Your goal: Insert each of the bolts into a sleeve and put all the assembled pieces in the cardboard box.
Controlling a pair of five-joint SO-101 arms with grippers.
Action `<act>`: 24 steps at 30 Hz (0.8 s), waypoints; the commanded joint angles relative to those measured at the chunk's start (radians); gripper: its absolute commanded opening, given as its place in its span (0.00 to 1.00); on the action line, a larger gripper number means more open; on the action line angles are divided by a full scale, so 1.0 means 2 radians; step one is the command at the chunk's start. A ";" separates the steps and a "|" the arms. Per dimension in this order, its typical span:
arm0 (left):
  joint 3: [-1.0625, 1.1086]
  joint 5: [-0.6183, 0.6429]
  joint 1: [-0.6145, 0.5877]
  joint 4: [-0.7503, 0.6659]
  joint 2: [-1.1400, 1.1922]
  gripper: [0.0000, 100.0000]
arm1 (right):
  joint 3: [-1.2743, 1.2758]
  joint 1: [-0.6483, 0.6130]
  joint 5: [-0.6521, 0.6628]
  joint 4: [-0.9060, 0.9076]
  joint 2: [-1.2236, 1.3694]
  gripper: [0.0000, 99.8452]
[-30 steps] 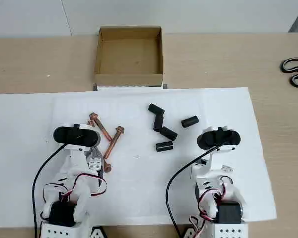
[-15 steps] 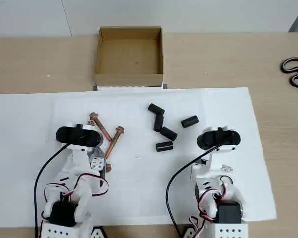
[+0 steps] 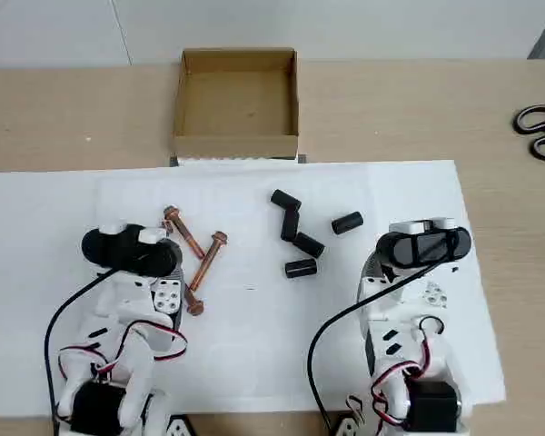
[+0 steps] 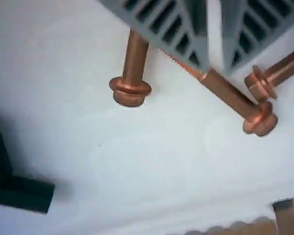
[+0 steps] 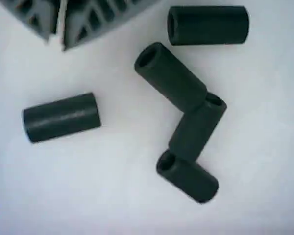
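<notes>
Cardboard box [image 3: 236, 145] stands empty; nothing is assembled. The bolts [image 3: 207, 268] lie close together on the paper [image 3: 254, 345], in front of the box toward your left arm; five sleeves [image 3: 301, 268] lie in front of the box's other corner, three touching in a chain. Your left gripper [image 4: 215, 68] hangs over a bolt, jaws all but closed, gripping nothing; your right gripper [image 5: 56, 39], beside the sleeves, likewise. Risks, as judged: descending closed would shove the bolt into its neighbours; round parts may roll; grasping within the chain could scatter the sleeves
</notes>
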 commanded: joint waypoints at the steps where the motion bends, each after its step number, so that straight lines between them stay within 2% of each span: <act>1: -0.036 -0.003 -0.004 0.002 0.000 0.01 | -0.031 -0.003 0.005 -0.007 0.001 0.00; 6: -0.070 -0.002 -0.005 0.003 0.056 0.01 | -0.093 -0.003 0.005 0.012 0.077 0.00; 11: -0.169 0.026 -0.005 0.005 0.214 0.01 | -0.220 -0.004 -0.046 0.026 0.266 0.00; 14: -0.259 0.046 -0.003 0.046 0.302 0.01 | -0.306 -0.023 -0.065 0.053 0.378 0.00; 17: -0.336 0.046 -0.006 0.085 0.377 0.01 | -0.378 -0.059 -0.064 0.096 0.476 0.00; 20: -0.385 0.046 -0.004 0.112 0.431 0.01 | -0.440 -0.097 -0.032 0.147 0.561 0.00; 24: -0.380 0.042 -0.012 0.116 0.481 0.01 | -0.490 -0.112 -0.007 0.189 0.647 0.00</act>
